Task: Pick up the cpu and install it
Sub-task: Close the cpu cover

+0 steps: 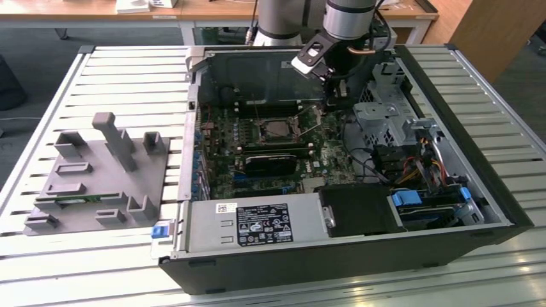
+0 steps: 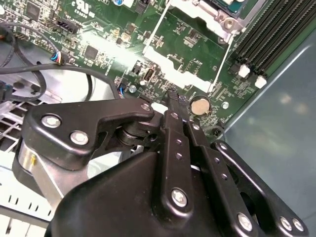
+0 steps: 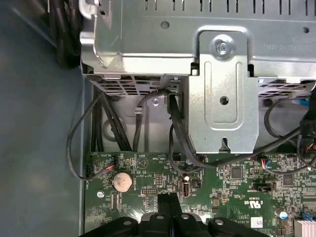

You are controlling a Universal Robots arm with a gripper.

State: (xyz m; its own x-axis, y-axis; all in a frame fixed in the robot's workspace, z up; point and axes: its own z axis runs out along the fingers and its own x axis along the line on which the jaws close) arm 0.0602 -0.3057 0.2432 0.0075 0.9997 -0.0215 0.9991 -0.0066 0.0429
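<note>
End effector [image 1: 334,102] first: both black fingers [image 2: 174,123] are pressed together along a thin seam, and we can't see anything pinched between them. It hangs tip-down inside the open computer case [image 1: 341,268], over the green motherboard [image 1: 224,137] and just beside the round silver coin battery [image 3: 122,181].

Room is tight in there. On the exterior view's right, the folded sheet-metal drive cage [image 1: 382,118] stands close by, with black cables [image 3: 174,123] looping out under it. On the exterior view's left, two thin wire levers [image 2: 154,27] stand up off the socket frame. The case's upright walls box everything in, so the spot is open only from above. The arm [image 1: 350,19] comes down nearly vertical at the far edge of the case, its black linkage bars studded with screw heads.

The cpu [image 1: 275,130] looks to us like the flat grey square lying inside the shiny metal socket frame mid-board, near the fingertips but not touching them. We can't tell if it's clamped. Beside it lies a black rectangular block [image 1: 273,160], and a silver power supply [image 1: 256,224] sits in the near corner. Outside the case, on the slatted pale metal counter [image 1: 128,70], a matte grey holder [image 1: 94,173] with upright posts carries a green memory stick [image 1: 77,199].
</note>
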